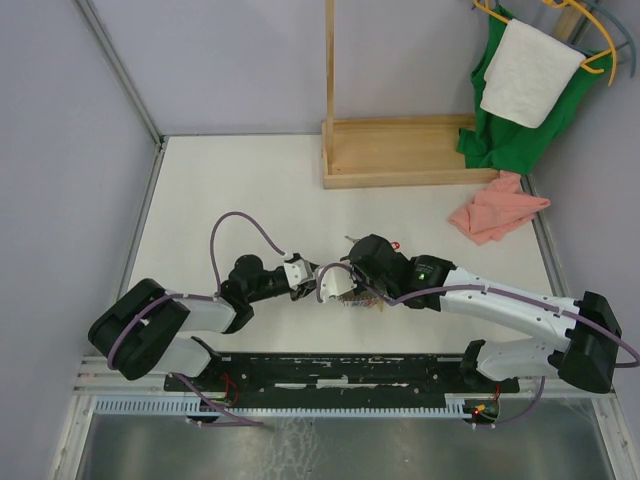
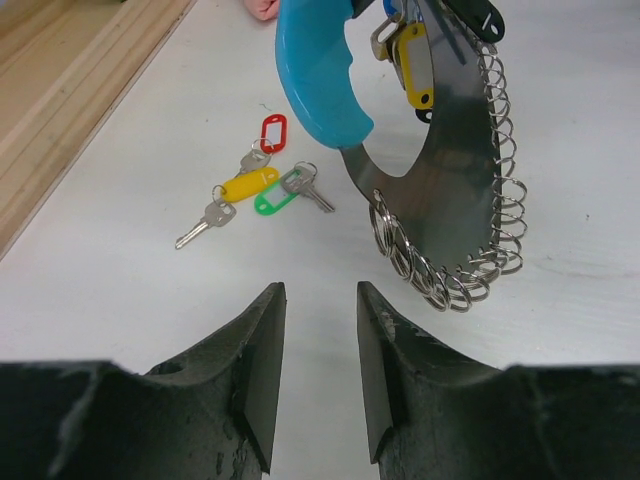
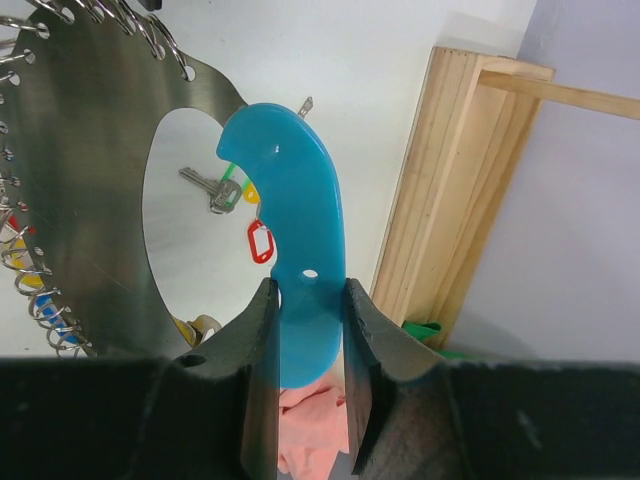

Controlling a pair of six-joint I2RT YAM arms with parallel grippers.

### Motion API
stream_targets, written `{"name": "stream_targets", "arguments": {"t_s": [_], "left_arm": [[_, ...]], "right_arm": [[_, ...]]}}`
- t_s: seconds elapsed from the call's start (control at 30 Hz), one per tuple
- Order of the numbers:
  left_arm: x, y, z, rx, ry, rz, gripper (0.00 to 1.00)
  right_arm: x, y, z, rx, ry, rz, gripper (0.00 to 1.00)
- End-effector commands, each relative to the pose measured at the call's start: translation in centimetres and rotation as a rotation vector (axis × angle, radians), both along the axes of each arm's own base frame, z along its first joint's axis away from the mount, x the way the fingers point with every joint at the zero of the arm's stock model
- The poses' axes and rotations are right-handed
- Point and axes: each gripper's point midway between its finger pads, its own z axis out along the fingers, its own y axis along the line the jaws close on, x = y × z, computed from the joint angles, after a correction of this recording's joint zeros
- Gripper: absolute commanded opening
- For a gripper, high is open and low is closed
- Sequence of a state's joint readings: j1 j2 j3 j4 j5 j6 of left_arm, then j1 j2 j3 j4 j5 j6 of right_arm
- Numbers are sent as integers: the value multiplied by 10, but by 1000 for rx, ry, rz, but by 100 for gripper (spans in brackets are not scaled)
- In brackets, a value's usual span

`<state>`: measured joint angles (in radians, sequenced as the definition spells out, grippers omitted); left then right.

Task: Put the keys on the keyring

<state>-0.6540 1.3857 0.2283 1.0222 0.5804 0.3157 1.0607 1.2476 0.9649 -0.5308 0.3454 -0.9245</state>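
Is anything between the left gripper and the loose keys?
Nothing visible: only bare table lies between the left gripper and the keys. The keyring, held by the right gripper, hangs off to one side.

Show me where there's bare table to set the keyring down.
Bare: the far-left stretch of table, between the left wall and the wooden rack. Crowded: the centre, around the held keyring and the loose keys; a pink cloth takes the far right.

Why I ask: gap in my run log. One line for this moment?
right gripper: shut on keyring | left gripper: open, empty | keys: on table
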Motion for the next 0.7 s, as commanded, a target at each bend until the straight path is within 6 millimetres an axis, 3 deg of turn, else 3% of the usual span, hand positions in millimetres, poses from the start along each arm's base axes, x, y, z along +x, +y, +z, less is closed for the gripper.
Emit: {"name": "stream_targets", "arguments": {"t_s": [0.0,0.37,0.67], "left_arm": [[4,-7,23,-47,-111,-17,41],[-10,-10,30,-98,-110,-76,41],[-12,-6,13,-33,-82,-74,43]], "right_arm": [[1,10,21,87,-46,18,7],[0,11,18,123,-39,8,6],[2,4,25,141,-68,-23,5]]}}
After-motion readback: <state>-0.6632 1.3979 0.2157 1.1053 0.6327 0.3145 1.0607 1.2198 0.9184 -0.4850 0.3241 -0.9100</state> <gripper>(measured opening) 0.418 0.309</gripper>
